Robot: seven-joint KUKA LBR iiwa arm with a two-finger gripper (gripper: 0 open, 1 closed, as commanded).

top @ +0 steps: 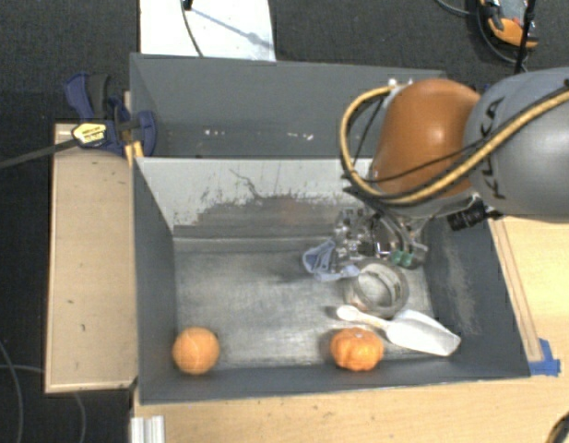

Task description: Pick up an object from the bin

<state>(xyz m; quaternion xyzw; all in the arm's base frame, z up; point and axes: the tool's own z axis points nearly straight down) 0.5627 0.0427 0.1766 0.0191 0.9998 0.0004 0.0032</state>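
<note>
"When you looked down from the camera above, where was the gripper [365, 244]?"

"It was low inside the grey bin [155, 275], in the right half, near the back wall. The big arm [533, 146] came in from the right, with its orange cover [422, 132] up over the gripper."

"Was it squeezing something?"

"I could not make that out. The metal bits were bunched up and dark, so I could not say if it was clenched or let go. I saw nothing held in it."

"What was closest to it?"

"A small crumpled blue thing [321, 261] lay just beside it, on its left, and looked like it touched it. A clear round ring [377, 287] lay right under it, a bit nearer the front."

"What else was in the bin?"

"A white scoop [408, 330] lay in front of the ring, with its thin handle pointing left. An orange ball [357, 350] sat by the front wall, touching the scoop's handle. Another orange ball [195, 351] sat well apart, in the front left corner."

"Was anything lifted?"

"No. All five things lay on the bin floor."
</note>
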